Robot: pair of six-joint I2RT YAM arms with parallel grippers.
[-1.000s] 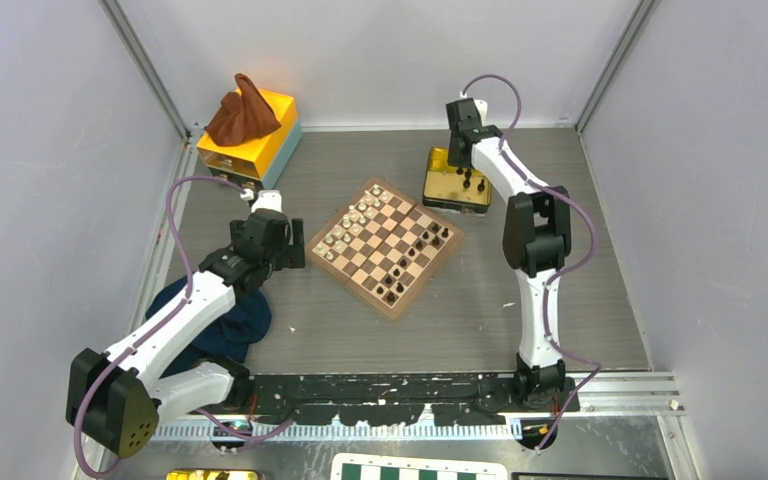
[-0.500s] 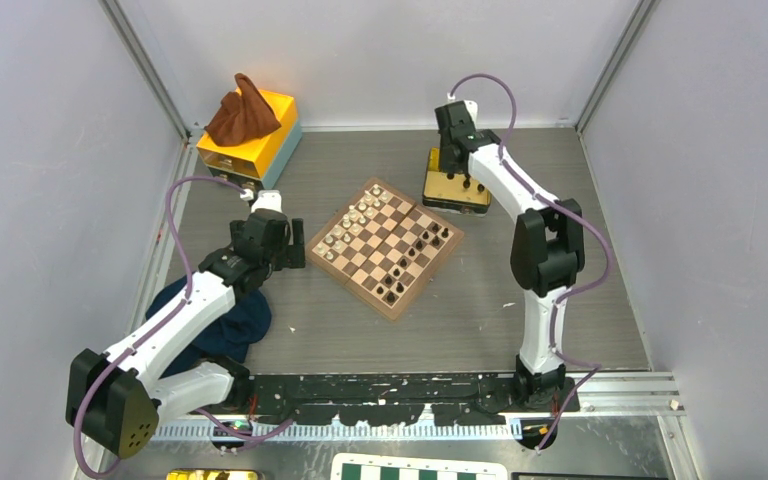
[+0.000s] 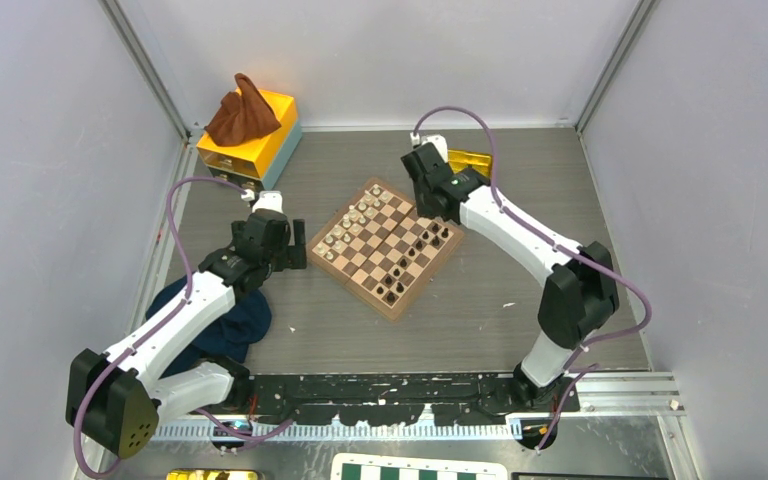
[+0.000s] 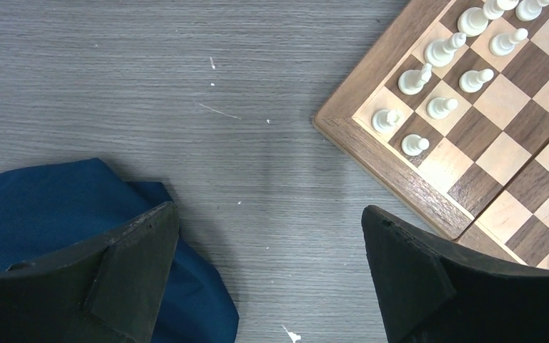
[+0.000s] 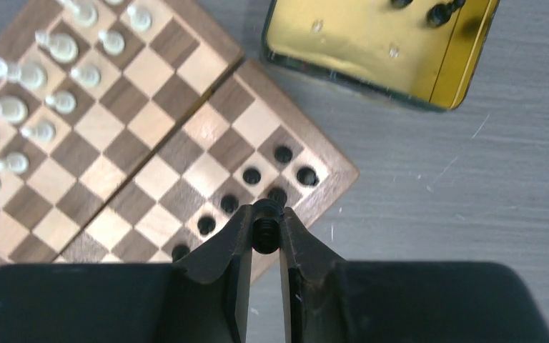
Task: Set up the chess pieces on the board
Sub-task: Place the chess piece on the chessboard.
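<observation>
Overhead, the board (image 3: 385,247) lies cornerwise mid-table, with cream pieces (image 3: 348,225) along its far-left side and black pieces (image 3: 412,255) filling part of its near-right side. The right gripper (image 3: 438,212) hangs over the board's far-right edge, in front of a gold tin (image 3: 472,160). The left gripper (image 3: 298,255) waits just left of the board, near a blue cloth (image 3: 230,325). From the left wrist, its fingers are spread wide with nothing between them, and the board's corner shows off to the right. From the right wrist, the fingers are pinching one black piece (image 5: 264,227) near its top, holding it over the board's edge rows beside the black ones already standing; a few more sit in the tin. To place it well, I judge the arm should centre the piece above an empty square, come straight down so the fingers clear the neighbours, and let go only once the base sits flat.
</observation>
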